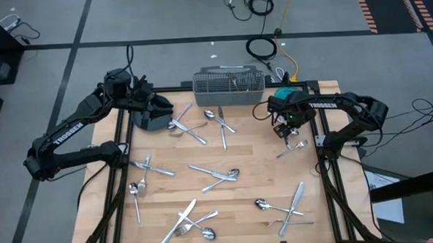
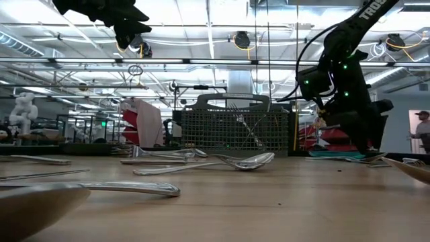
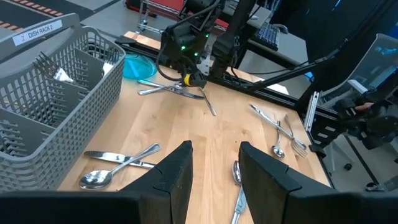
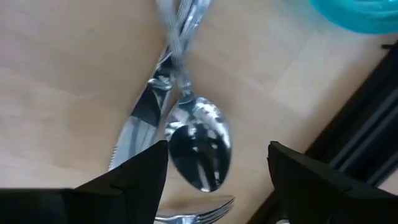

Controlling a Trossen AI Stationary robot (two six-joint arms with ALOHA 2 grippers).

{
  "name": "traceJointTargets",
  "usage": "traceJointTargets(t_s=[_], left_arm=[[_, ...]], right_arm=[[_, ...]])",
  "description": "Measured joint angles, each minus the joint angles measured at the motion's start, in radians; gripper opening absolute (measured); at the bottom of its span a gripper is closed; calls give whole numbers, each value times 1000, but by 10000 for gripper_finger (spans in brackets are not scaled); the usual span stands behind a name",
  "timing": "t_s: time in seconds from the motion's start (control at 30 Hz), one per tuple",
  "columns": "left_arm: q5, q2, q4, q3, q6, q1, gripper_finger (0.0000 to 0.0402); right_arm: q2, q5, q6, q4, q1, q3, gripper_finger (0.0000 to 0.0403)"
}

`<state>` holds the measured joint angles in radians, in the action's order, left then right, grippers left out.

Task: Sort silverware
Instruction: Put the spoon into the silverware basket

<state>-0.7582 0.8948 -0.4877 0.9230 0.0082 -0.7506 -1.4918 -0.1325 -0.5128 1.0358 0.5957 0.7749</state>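
Your right pincer (image 1: 286,130) stands with its fingers (image 4: 134,171) spread apart and nothing between them, just above a small cluster of silverware by the right edge of the wooden surface (image 1: 248,186). In its wrist view a spoon (image 4: 198,146) lies bowl-up between the fingers, its handle crossing a knife (image 4: 140,127), with fork tines (image 4: 199,214) close by. A teal plate (image 1: 285,96) sits just behind that pincer, near the back right corner.

Your left pincer (image 1: 146,110) hovers at the back left over a dark round plate (image 1: 152,121); its fingers (image 3: 177,171) are parted with nothing held.

Between the two arms, the grey wire-mesh caddy (image 1: 228,88) stands at the back edge with a few pieces already upright inside. The rest of the silverware (image 1: 219,173) is scattered across the surface: crossed pairs in front of the caddy, at the left edge, in the middle, and along the front.
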Motion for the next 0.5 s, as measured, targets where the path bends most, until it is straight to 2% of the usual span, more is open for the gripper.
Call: traceJointTargets(t_s=[0.2,0.3,0.5], left_arm=[[0,0,0,0,0,0,135],[2,0,0,0,8,0,135],[8,2,1,0,24,0,135]], right_arm=[[1,99,-24,-63,0,-109,260],[10,114,-35,-108,1,-157,260],[3,111,-11,-115,-2,-128,240]])
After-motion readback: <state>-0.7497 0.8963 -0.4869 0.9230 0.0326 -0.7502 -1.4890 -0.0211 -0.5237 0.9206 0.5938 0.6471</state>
